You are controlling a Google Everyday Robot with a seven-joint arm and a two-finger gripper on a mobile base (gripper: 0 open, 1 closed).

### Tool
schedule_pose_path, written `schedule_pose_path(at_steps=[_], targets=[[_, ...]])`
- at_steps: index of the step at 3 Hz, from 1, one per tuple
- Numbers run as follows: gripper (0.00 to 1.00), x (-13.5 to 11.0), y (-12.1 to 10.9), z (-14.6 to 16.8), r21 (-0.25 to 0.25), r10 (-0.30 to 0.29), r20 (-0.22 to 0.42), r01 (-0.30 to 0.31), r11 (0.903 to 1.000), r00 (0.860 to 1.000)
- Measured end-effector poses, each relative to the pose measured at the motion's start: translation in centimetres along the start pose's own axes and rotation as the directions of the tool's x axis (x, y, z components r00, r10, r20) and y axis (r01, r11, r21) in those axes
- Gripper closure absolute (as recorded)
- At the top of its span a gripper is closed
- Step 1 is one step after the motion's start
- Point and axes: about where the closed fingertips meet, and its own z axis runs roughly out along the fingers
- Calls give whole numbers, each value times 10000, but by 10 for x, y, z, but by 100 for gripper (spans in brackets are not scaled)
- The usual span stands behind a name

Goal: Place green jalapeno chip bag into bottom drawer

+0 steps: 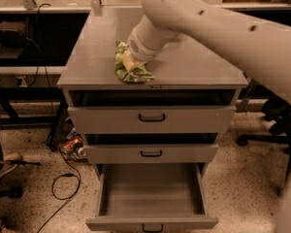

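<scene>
Nearest me, the bottom drawer [150, 193] stands pulled out with its floor bare, so the target is ready. Above it, the middle drawer [150, 153] and top drawer [152, 118] look slightly pulled out. I judge those fronts the first hazard: a bag brought straight down off the counter edge could catch on them, or land on a lip instead of in the tray.

On the counter [194, 67], left of centre and close to the near edge, lies the bag [136, 74], crumpled. The claw [130, 58] grips its far side and is moving it to the right. I cannot tell how firmly the claw has hold of it. If it only pinches a fold of slick foil, the bag may slip out on the lift. It could also get nudged over the near edge to the floor.
</scene>
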Motion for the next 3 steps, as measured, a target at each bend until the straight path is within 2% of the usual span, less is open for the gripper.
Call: schedule_pose_path(at_steps=[1, 2, 3], targets=[[100, 39, -11, -48, 340, 386, 38, -387, 9987, 9992], [100, 94, -18, -94, 861, 1029, -528, -981, 9914, 9933], [100, 157, -10, -124, 1134, 1915, -1543, -1752, 9780, 9693]])
